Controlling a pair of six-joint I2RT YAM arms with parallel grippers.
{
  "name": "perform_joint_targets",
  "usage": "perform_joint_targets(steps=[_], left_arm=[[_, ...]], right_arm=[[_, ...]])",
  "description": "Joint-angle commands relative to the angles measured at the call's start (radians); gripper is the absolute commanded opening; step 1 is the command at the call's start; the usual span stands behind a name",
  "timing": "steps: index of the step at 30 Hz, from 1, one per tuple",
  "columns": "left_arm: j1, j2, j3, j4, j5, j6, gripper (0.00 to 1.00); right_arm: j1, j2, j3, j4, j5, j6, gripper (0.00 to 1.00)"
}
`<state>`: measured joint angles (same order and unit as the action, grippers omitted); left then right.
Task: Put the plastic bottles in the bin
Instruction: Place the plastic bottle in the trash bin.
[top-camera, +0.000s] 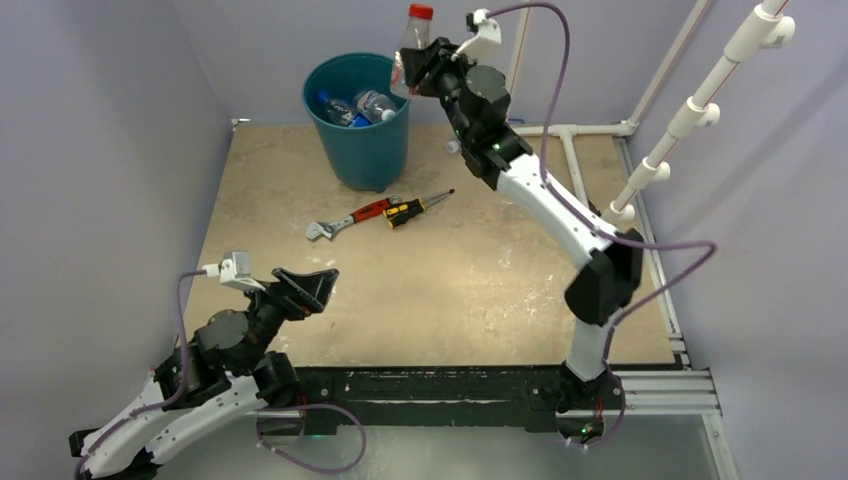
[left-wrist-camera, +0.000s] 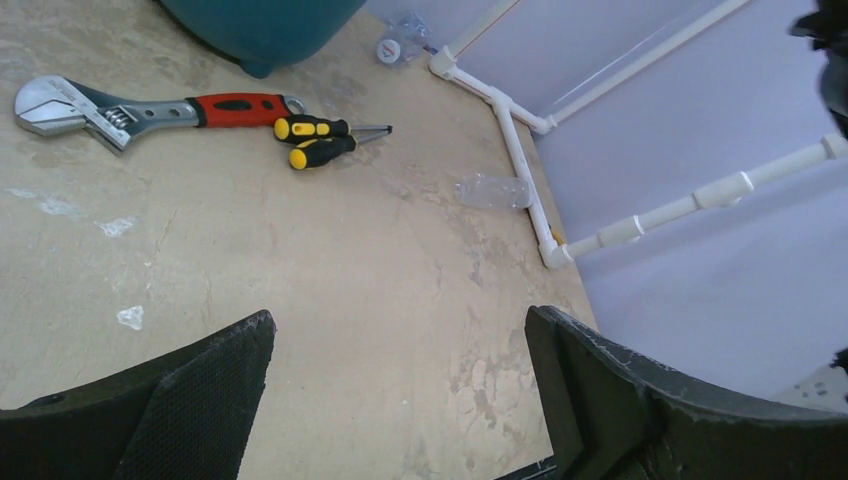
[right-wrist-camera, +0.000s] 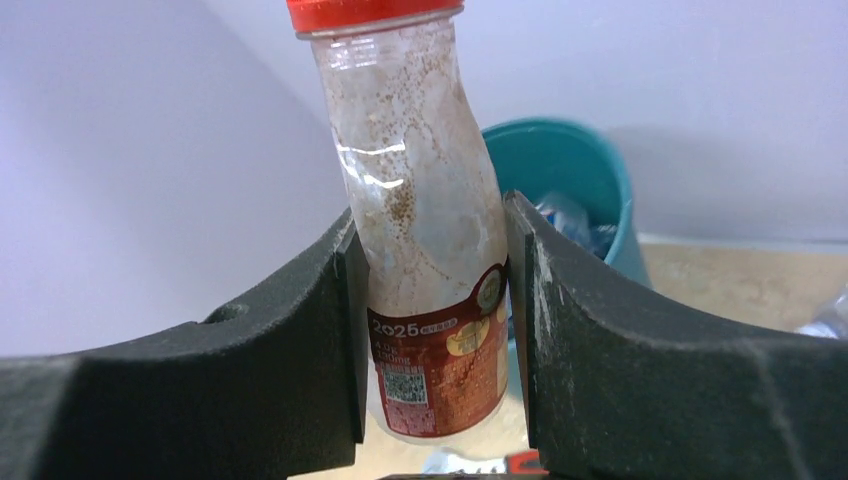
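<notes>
Our right gripper (top-camera: 418, 68) grips a red-capped bottle (top-camera: 416, 35) upright, raised just beside the teal bin (top-camera: 365, 150). Several blue-labelled bottles (top-camera: 355, 105) already lie inside. Our left gripper (top-camera: 305, 285) hangs spread wide and empty. One clear bottle (left-wrist-camera: 490, 190) lies against the white pipe frame (left-wrist-camera: 520, 160), and another bottle (left-wrist-camera: 398, 42) lies near the bin, so we judge the job is mostly done.

Red-capped bottle (right-wrist-camera: 425, 250) aloft near teal bin (top-camera: 365, 150)

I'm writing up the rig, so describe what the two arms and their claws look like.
The left arm and right arm have white shells with black joints. The left claw and right claw are matte black, each with two broad curved fingers. Purple cables loop to white wrist cameras.
</notes>
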<state>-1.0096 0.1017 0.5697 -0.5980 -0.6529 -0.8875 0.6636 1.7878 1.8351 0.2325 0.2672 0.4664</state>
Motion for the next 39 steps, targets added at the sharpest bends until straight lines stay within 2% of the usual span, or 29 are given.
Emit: perform_joint_targets(steps=[1, 5, 7, 10, 13, 15, 17, 19, 25, 29, 34, 39], left_arm=[[-0.003, -0.033, 0.06, -0.039, -0.06, 0.009, 0.95], [-0.003, -0.037, 0.072, -0.038, -0.088, -0.003, 0.95], [-0.003, -0.03, 0.079, -0.031, -0.09, -0.009, 0.95], [-0.003, -0.013, 0.089, -0.032, -0.088, -0.008, 0.94], [-0.003, -0.007, 0.091, -0.039, -0.097, -0.013, 0.94], [-0.003, -0.005, 0.082, -0.031, -0.094, -0.013, 0.94], [-0.003, 0.0, 0.075, -0.021, -0.084, -0.014, 0.94], [-0.003, 0.016, 0.077, -0.014, -0.077, -0.008, 0.94], [-0.003, 0.052, 0.076, 0.001, -0.062, 0.0, 0.94], [-0.003, 0.057, 0.056, 0.026, -0.051, 0.001, 0.94], [-0.003, 0.073, 0.032, 0.062, -0.052, 0.014, 0.94], [-0.003, 0.123, 0.008, 0.14, -0.052, 0.044, 0.94]], right_arm=[[-0.044, 0.225, 0.245, 0.046, -0.064, -0.032, 0.34], [-0.076, 0.476, 0.575, 0.024, -0.141, -0.022, 0.35], [-0.081, 0.566, 0.68, 0.073, -0.174, -0.012, 0.36], [-0.081, 0.596, 0.638, 0.197, -0.188, -0.022, 0.37], [-0.082, 0.617, 0.604, 0.241, -0.215, -0.012, 0.4], [-0.081, 0.641, 0.621, 0.243, -0.256, -0.006, 0.49], [-0.079, 0.661, 0.637, 0.223, -0.266, 0.0, 0.66], [-0.076, 0.654, 0.614, 0.219, -0.261, 0.001, 0.77], [-0.071, 0.604, 0.569, 0.212, -0.263, -0.016, 0.95], [-0.07, 0.542, 0.547, 0.203, -0.254, -0.011, 0.99], [-0.07, 0.382, 0.415, 0.226, -0.222, -0.02, 0.99], [-0.074, 0.254, 0.314, 0.112, -0.17, -0.059, 0.98]])
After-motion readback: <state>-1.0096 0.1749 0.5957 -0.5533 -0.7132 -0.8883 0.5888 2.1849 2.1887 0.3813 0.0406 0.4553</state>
